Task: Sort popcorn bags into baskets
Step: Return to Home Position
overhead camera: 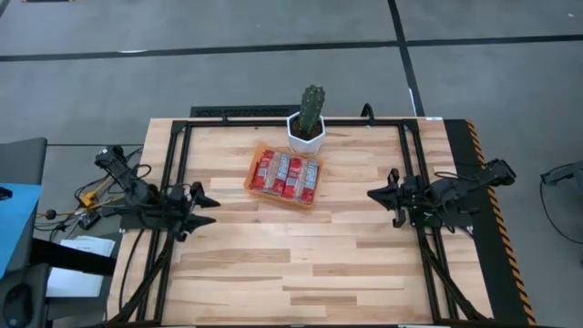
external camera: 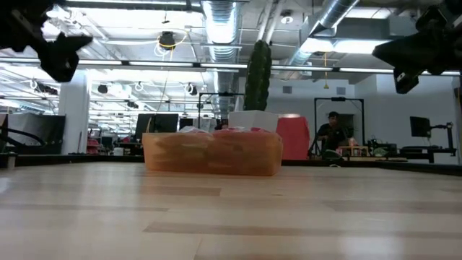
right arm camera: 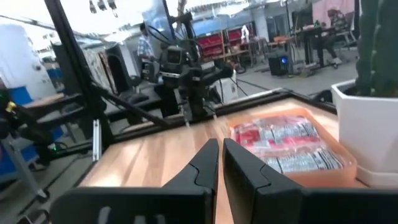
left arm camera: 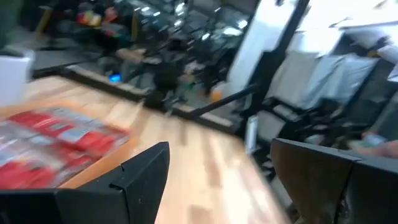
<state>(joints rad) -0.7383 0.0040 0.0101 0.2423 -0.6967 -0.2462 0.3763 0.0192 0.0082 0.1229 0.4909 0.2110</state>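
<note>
A: Claws first. State?
B: left gripper [left arm camera: 217,180]: fingers spread wide, nothing btw them. right gripper [right arm camera: 221,152]: fingers pressed almost together, only a sliver of gap, nothing pinched. Both hang over the table [overhead camera: 301,264], each near its own side edge, tips facing inward.

A: And the goods?
B: popcorn bags [overhead camera: 284,176] all lie in the orange tray [overhead camera: 252,179], ahead of both claws, roughly btw them, offset toward the cactus [overhead camera: 312,109] side. Well apart from either tip. No loose pkt seen on the wood.

A: How would one handle if it needs re-picking?
B: Judging by looks: light, flat and soft. The wrap is glossy, so prob. slippery, and the contents would crush under a hard squeeze. Best hold is a free edge or corner of a top pkt, w/ a gentle close. They're packed tight and overlapping, so an edge grab may drag a neighbour.

A: What can't be made out?
B: The exact count, since the pkts overlap. Any lower layer is hidden. At table level the tray wall covers nearly all of them, and both claws are cut off at the top corners. Whether the white pot [overhead camera: 306,137] touches the tray or stands just beyond it: can't tell.
</note>
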